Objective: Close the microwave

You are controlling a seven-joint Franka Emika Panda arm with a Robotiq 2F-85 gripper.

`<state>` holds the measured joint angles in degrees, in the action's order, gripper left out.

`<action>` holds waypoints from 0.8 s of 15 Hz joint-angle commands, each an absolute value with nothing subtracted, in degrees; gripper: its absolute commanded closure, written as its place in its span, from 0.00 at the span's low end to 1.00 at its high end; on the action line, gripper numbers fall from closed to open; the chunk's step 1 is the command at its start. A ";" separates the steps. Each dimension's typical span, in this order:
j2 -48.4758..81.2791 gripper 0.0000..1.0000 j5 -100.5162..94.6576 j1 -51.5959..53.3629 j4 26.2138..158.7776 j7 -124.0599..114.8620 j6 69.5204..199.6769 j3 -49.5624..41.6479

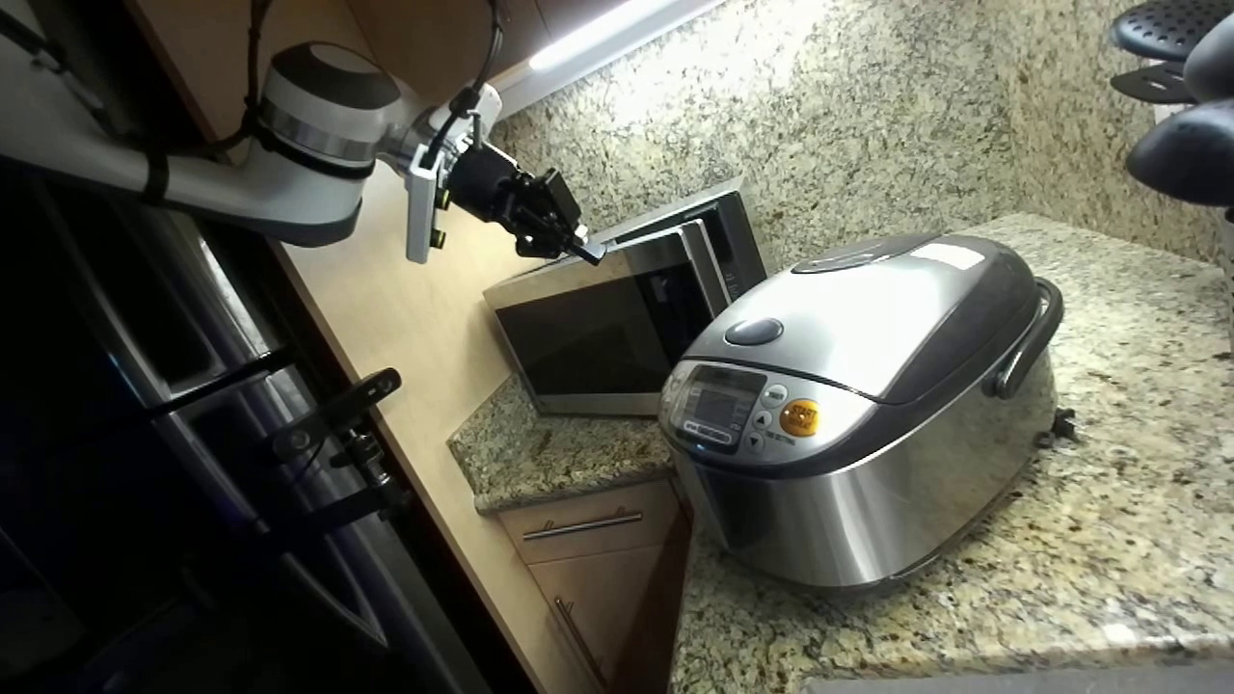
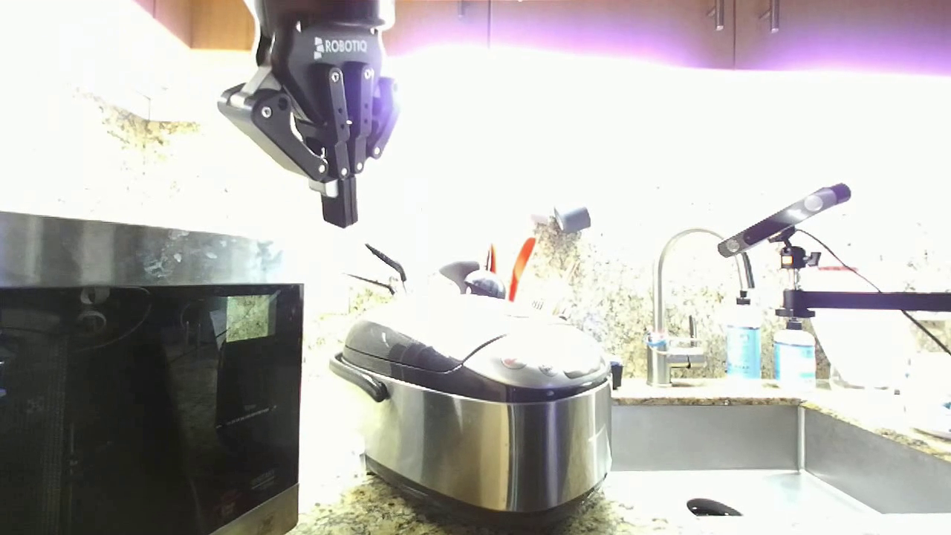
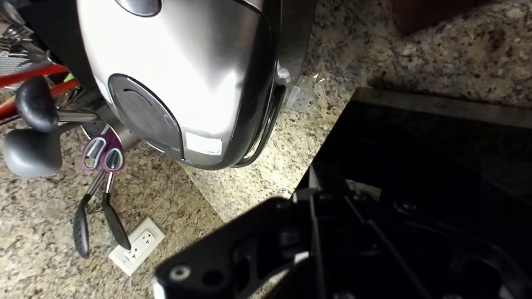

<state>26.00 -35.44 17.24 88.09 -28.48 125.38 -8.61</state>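
The microwave (image 1: 747, 246) sits at the back of the counter, silver-grey and boxy. Its door (image 1: 578, 333), with dark glass in a silver frame, is swung partly out, and a gap shows between its right edge and the body. My gripper (image 1: 590, 253) is at the door's upper edge with its black fingertips together and nothing between them; I cannot tell if they touch it. In an exterior view the gripper (image 2: 340, 208) hangs above and right of the microwave's front (image 2: 148, 394). Dark glass (image 3: 424, 141) lies behind the gripper (image 3: 324, 176) in the wrist view.
A large silver rice cooker (image 1: 868, 386) stands close to the microwave, its handle (image 2: 360, 379) on the near side. Utensils and scissors (image 3: 104, 153) are by the wall. Farther along are a sink (image 2: 706, 438), a faucet (image 2: 657, 319) and a camera on a mount (image 2: 787, 221).
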 commanded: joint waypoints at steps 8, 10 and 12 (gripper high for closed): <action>27.84 1.00 -36.55 15.67 86.24 -28.79 124.95 -6.87; 29.19 1.00 -36.89 15.65 85.02 -28.86 124.75 -7.14; 30.73 1.00 -36.78 15.18 83.52 -28.01 125.85 -7.02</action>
